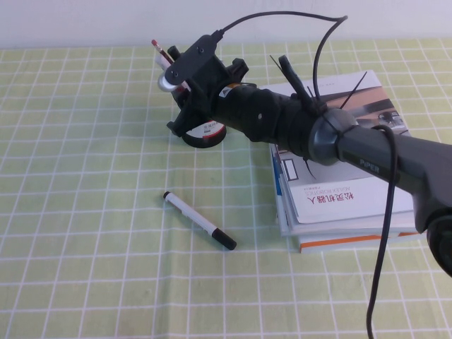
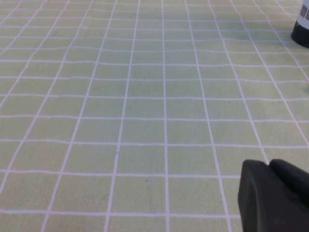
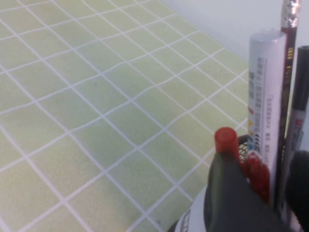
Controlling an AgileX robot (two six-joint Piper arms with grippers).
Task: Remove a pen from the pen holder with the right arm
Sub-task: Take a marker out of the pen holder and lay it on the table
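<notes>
The black mesh pen holder [image 1: 205, 134] stands at the back of the table, mostly hidden under my right arm. A red pencil [image 1: 161, 51] and a white marker [image 1: 168, 81] stick out of it. My right gripper [image 1: 182, 95] is down over the holder. In the right wrist view its open jaws [image 3: 264, 166] stand either side of the white marker [image 3: 264, 96], with two red-capped pens [image 3: 225, 140] against one finger and the pencil [image 3: 288, 58] and a grey pen [image 3: 299, 96] beside the other. My left gripper [image 2: 273, 195] hangs shut, low over bare cloth.
A black-and-white marker [image 1: 200, 219] lies loose on the green checked cloth in front of the holder. A stack of books [image 1: 339, 191] sits to the right under my right arm. The holder's base [image 2: 300, 34] shows at the edge of the left wrist view.
</notes>
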